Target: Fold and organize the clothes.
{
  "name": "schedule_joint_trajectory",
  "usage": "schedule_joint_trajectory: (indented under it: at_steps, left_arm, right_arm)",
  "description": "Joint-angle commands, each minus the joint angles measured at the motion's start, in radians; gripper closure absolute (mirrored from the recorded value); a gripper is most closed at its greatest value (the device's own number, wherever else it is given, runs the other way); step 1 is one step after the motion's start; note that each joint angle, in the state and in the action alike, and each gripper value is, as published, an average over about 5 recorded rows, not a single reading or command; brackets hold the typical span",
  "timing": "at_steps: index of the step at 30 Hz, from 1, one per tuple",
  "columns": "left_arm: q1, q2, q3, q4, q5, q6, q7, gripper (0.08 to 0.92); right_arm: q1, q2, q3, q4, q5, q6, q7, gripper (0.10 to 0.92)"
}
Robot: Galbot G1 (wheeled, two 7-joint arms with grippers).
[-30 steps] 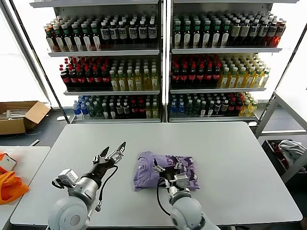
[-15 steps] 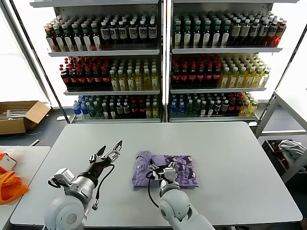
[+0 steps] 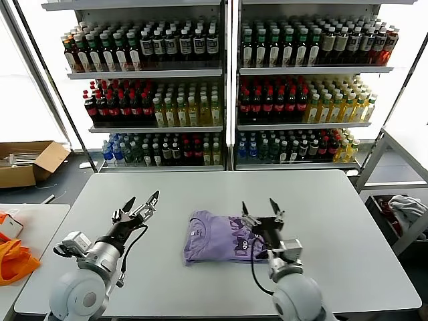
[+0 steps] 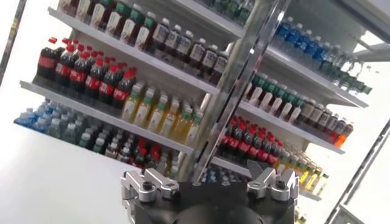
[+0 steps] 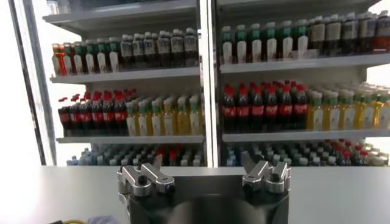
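Lavender T-shirt (image 3: 224,237): I see it folded into a compact rectangle on the grey table (image 3: 334,221), dark print facing up on its right half, plain collar end toward my left arm.
Right gripper (image 3: 260,208): I have it raised over the shirt's right edge, fingers spread wide and pointing up toward the shelves, holding nothing. The shirt lies just below and to its left, partly behind the wrist.
Left gripper (image 3: 139,206): released too, fingers splayed, lifted above bare tabletop. The shirt sits well to its right, apart from it.
Right wrist view: I see both fingers (image 5: 146,178) spread at either side of the frame, with only the table edge and the drink shelving (image 5: 201,85) between and beyond them.
Left wrist view: same story, fingers (image 4: 145,184) apart, tilted view of the bottle racks (image 4: 158,79) past them, no cloth between.
Shelving behind: rows of bottled drinks (image 3: 160,100), dark, red, yellow and blue, stand far beyond both grippers across the table.
Side items: a cardboard box (image 3: 27,162) sits on the floor far to the left of my left gripper; orange fabric (image 3: 13,257) lies on a second table (image 3: 30,221) beside that arm; white-grey cloth (image 3: 404,208) hangs off to the right of my right gripper.
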Motion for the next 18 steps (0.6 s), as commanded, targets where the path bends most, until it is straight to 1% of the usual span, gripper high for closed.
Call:
schedule_joint_trajectory:
  at_steps: [1, 5, 11, 18]
  left_arm:
    - [0.042, -0.032, -0.102, -0.006, 0.121, 0.002, 0.141, 0.177]
    - [0.084, -0.077, -0.184, -0.004, 0.201, 0.016, 0.227, 0.177]
    - [0.129, -0.136, -0.277, 0.015, 0.244, 0.034, 0.258, 0.177]
    - [0.216, -0.128, -0.297, -0.025, 0.279, 0.008, 0.284, 0.177]
  right_arm:
    - [-0.362, 0.004, 0.404, 0.179, -0.014, 0.177, -0.256, 0.203]
    - [-0.410, 0.033, 0.459, 0.175, -0.012, 0.218, -0.311, 0.203]
    - [-0.437, 0.050, 0.505, 0.155, -0.010, 0.240, -0.371, 0.203]
    - [-0.459, 0.065, 0.505, 0.157, -0.014, 0.245, -0.377, 0.203]
